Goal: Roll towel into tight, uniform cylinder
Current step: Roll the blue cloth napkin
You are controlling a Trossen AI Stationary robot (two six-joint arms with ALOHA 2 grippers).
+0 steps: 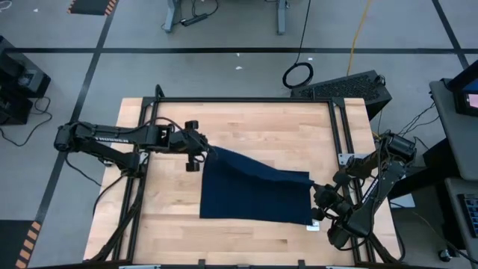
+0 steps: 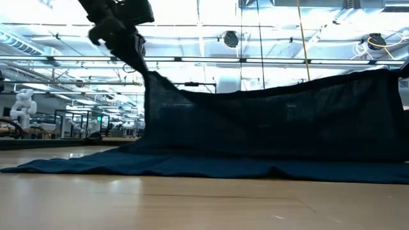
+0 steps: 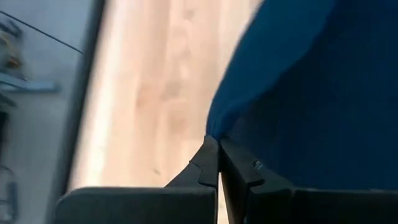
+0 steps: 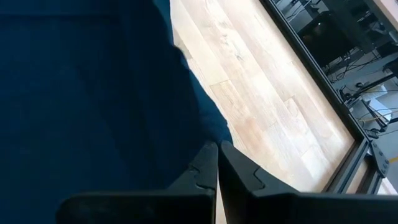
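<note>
Two pincers (left, right) pinch the towel's lifted corners.

Likely robotics lab, black-taped floor, cables

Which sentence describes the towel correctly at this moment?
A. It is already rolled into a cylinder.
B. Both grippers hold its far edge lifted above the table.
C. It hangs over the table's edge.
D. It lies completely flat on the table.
B: the left gripper and right gripper each pinch a corner of the towel, and the low view shows that edge raised.
</note>
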